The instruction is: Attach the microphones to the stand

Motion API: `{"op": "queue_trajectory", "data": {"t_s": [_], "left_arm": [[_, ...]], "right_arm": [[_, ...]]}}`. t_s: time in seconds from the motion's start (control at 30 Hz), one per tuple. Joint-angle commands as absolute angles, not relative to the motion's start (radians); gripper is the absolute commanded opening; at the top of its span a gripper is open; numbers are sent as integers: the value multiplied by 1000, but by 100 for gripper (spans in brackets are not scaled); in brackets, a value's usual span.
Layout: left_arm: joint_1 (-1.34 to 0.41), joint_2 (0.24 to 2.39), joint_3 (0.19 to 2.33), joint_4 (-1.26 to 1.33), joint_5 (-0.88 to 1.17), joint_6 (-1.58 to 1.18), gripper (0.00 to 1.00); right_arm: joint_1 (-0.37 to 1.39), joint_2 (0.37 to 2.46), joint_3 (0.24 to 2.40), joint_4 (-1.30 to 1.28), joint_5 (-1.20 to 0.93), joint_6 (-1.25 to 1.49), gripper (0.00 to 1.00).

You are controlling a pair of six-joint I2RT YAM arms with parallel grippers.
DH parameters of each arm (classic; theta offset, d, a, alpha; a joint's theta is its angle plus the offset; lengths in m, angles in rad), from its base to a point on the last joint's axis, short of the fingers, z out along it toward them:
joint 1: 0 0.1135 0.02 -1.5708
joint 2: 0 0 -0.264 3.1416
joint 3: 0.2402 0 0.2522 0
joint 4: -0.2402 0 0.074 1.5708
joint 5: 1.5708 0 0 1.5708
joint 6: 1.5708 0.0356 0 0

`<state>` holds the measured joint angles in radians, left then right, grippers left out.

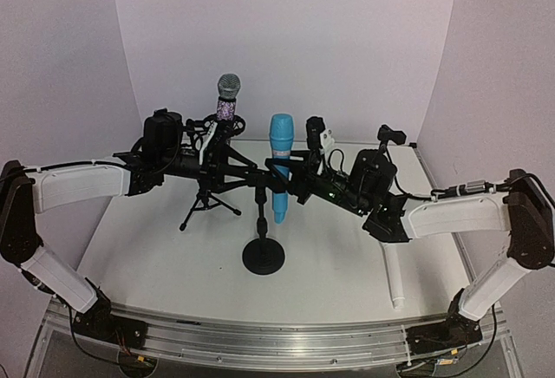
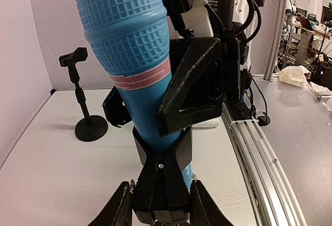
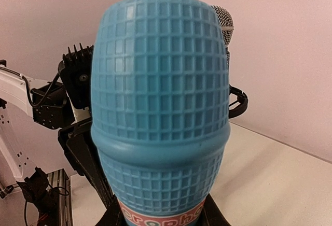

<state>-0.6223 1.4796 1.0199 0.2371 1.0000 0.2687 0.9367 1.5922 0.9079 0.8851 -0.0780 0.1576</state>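
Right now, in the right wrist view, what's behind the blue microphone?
The glittery microphone's mesh head peeks past the blue microphone, with the left arm on the other side. The rest of it is covered.

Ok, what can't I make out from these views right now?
- Right wrist view: the blue microphone fills the middle of the frame, hiding most of what's behind it.
- Top view: both arms cover the clip; seating unclear.
- Top view: the right arm hides one end of the white microphone.
- Left wrist view: the bottom edge cuts off the left gripper.
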Motion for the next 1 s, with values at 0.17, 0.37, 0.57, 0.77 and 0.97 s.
{"op": "queue_trajectory", "data": {"t_s": [0.17, 0.37, 0.57, 0.77, 0.97], "left_arm": [[-647, 1473, 1019, 264, 994, 297, 0], [-648, 1468, 1016, 271, 996, 300, 0], [-649, 1477, 1023, 284, 1000, 292, 0], [-649, 1463, 1001, 241, 1013, 321, 0], [-649, 1466, 1001, 251, 1009, 325, 0]], "right_arm": [[983, 1711, 983, 743, -157, 172, 0], [996, 1743, 981, 796, -142, 192, 0], [1010, 1756, 984, 799, -141, 196, 0], [1010, 1687, 947, 781, -97, 178, 25], [1010, 1595, 970, 675, -71, 117, 58]]}}
